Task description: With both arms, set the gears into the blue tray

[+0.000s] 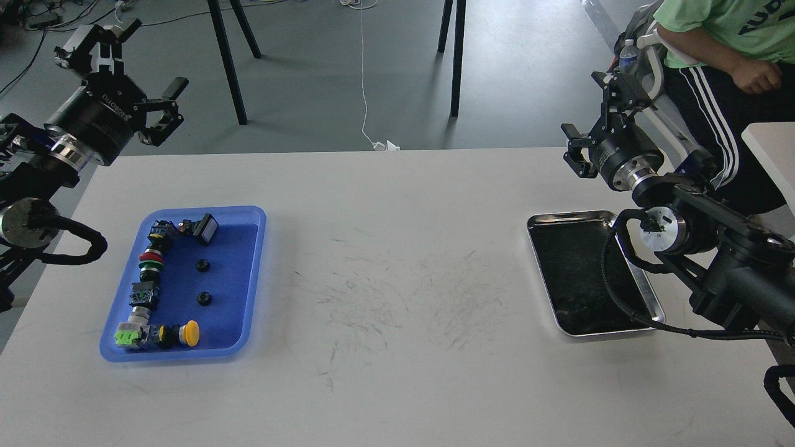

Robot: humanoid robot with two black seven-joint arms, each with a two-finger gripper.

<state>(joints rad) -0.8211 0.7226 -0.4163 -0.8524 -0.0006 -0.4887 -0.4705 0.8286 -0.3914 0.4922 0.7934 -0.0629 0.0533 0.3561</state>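
Note:
The blue tray [252,279] lies on the left side of the white table. Two small black gears [202,266] [204,298] rest apart on its floor, right of a column of colourful push-button switches [151,261]. My left gripper [152,59] hangs open and empty in the air beyond the table's far left corner, well above and behind the tray. Over the far right edge of the table, behind the steel tray, my right gripper [584,105] is also raised, open and holding nothing.
A shiny steel tray [577,215] with a dark bottom sits at the right, partly under my right arm's cable. A seated person in a green shirt [720,25] is close behind the right arm. Black stand legs [227,62] and a white cable [363,74] are on the floor beyond the table.

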